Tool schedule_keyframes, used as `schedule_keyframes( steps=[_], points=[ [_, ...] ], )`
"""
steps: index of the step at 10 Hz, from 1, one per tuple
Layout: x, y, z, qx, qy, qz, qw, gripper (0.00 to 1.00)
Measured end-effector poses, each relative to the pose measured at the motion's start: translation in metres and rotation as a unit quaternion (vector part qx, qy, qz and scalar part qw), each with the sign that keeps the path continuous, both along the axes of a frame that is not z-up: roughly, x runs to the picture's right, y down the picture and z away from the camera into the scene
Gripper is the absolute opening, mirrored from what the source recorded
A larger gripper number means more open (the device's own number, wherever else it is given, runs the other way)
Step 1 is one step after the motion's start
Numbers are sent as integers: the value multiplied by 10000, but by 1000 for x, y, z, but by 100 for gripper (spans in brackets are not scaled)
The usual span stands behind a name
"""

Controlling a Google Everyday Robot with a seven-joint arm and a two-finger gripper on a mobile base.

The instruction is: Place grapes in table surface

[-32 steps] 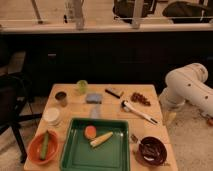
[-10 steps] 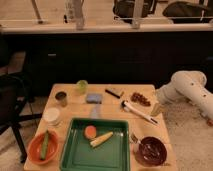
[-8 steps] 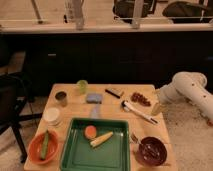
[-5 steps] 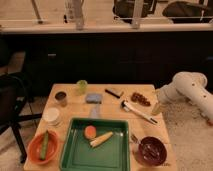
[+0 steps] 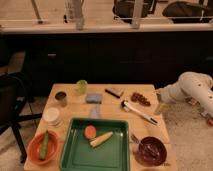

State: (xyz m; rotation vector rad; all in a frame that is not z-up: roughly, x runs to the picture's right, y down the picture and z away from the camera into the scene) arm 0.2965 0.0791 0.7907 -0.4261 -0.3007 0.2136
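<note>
Tool: the tool (image 5: 159, 106) hangs at the end of the white arm (image 5: 192, 89), off the right edge of the bench (image 5: 107, 107), up and to the right of the green tray (image 5: 77, 152); its fingers are spread and grip nothing.
Grapes: the grapes (image 5: 140, 98) lie on the bench planks beyond the tray's far right corner, just left of the tool and not touching it.
White-handled utensil: the white-handled utensil (image 5: 140, 112) lies at a slant between the grapes and the tray's far right corner.
Black item: a small dark item (image 5: 114, 92) lies beyond the tray's far edge, left of the grapes; what it is cannot be told.
Blue sponge: the blue sponge (image 5: 93, 98) sits beyond the middle of the tray's far edge.
Green cup: the green cup (image 5: 82, 86) stands upright farther back than the sponge, near the bench's far edge.
Dark cup: the dark cup (image 5: 61, 98) stands beyond the tray's far left corner.
White cup: the white cup (image 5: 51, 116) stands just off the tray's far left corner.
Tray contents: an orange round piece (image 5: 90, 131) and a pale yellow long piece (image 5: 101, 139) lie in the tray, close together.
Orange bowl: the orange bowl (image 5: 34, 150) sits left of the tray and holds a green vegetable (image 5: 45, 145).
Brown bowl: the dark brown bowl (image 5: 152, 150) sits right of the tray at the near right corner of the bench.
Chair: a black chair (image 5: 10, 100) stands on the floor far left of the tray.
</note>
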Motion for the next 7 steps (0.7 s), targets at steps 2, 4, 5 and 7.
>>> schedule_keyframes(
  steps=[2,4,5,7],
  points=[
    [4,-3,9,-29,-159,-92,9998,80],
    [7,-2,27,-115,-278,-156,9994,80],
    [5,-2,37,-137,-299,-168,9993,80],
    [6,-1,68,-187,-244,-142,9994,80]
  ],
)
